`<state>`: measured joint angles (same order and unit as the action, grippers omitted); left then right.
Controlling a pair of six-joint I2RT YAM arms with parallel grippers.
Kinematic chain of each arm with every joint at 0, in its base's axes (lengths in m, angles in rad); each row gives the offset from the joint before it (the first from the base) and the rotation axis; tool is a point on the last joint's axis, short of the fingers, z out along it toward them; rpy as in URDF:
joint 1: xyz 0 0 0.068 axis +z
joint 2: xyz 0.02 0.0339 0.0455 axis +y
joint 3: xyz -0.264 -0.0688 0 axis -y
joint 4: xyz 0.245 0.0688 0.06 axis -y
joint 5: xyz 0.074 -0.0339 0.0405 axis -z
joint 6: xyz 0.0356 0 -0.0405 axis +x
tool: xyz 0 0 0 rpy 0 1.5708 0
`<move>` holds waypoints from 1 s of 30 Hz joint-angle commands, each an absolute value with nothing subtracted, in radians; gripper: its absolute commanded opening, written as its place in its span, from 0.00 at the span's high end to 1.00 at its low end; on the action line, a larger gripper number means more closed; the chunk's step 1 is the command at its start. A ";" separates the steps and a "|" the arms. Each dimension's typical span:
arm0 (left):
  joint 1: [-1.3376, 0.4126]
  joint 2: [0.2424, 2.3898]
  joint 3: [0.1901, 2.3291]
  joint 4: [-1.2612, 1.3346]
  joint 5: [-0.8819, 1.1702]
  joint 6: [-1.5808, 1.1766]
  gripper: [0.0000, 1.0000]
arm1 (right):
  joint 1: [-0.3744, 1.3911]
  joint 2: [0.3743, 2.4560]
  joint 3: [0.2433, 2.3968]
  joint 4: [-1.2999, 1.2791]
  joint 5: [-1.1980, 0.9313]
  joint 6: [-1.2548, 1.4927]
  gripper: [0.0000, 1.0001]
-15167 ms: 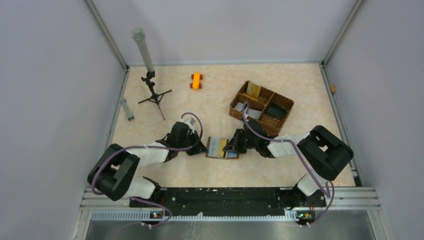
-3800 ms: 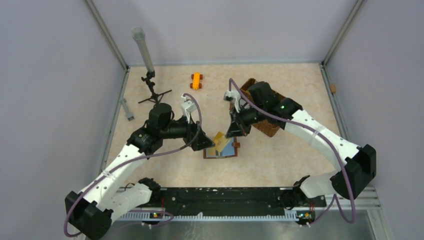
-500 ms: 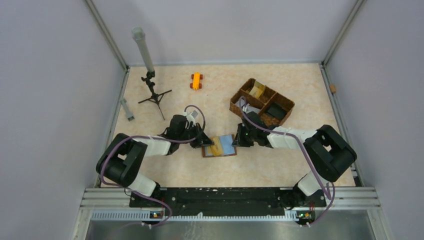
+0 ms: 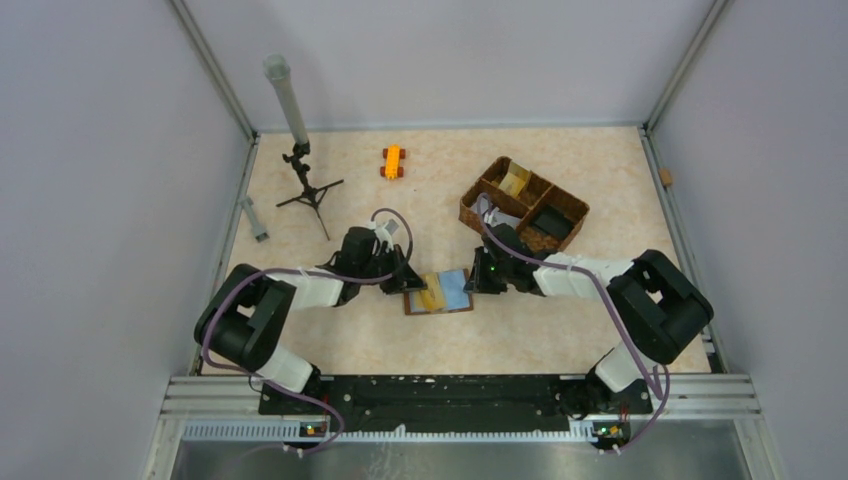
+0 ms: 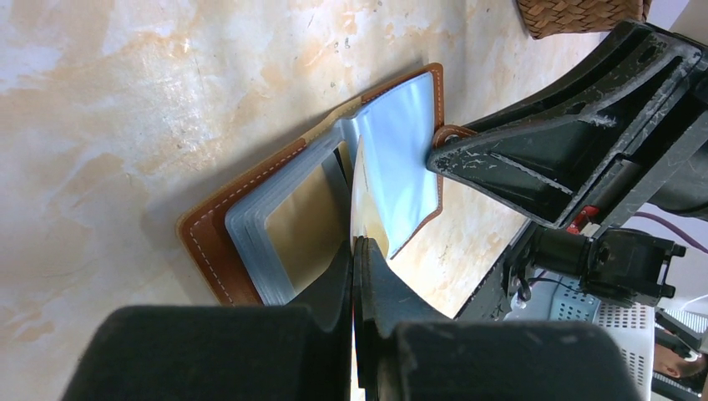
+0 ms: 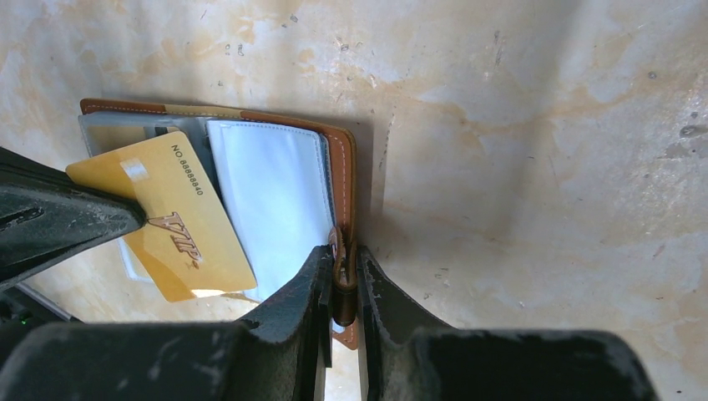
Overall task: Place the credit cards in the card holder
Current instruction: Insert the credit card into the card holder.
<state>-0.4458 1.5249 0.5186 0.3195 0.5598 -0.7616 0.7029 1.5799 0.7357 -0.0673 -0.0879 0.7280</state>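
the card holder [image 4: 455,291] mid-desk is hemmed in sideways: the left gripper [image 4: 413,286] pinches a gold card [image 6: 179,219] over its left half, and the right gripper [image 4: 471,283] clamps its snap tab [image 6: 340,251] on the right. its near and far sides lie open. the woven basket [image 4: 467,212] blocks toward the far right corner, the tripod [image 4: 308,190] toward the far left, and an orange toy [image 4: 393,160] sits near the far edge.
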 commanded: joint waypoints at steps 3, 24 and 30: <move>-0.451 1.562 0.547 0.333 0.544 -0.731 1.00 | 0.719 1.604 0.747 -0.148 -0.012 0.709 1.00; -0.473 1.636 0.552 0.407 0.570 -0.757 1.00 | 0.731 1.601 0.753 -0.149 -0.006 0.715 1.00; -0.476 1.648 0.549 0.424 0.580 -0.777 1.00 | 0.733 1.600 0.756 -0.151 -0.005 0.716 1.00</move>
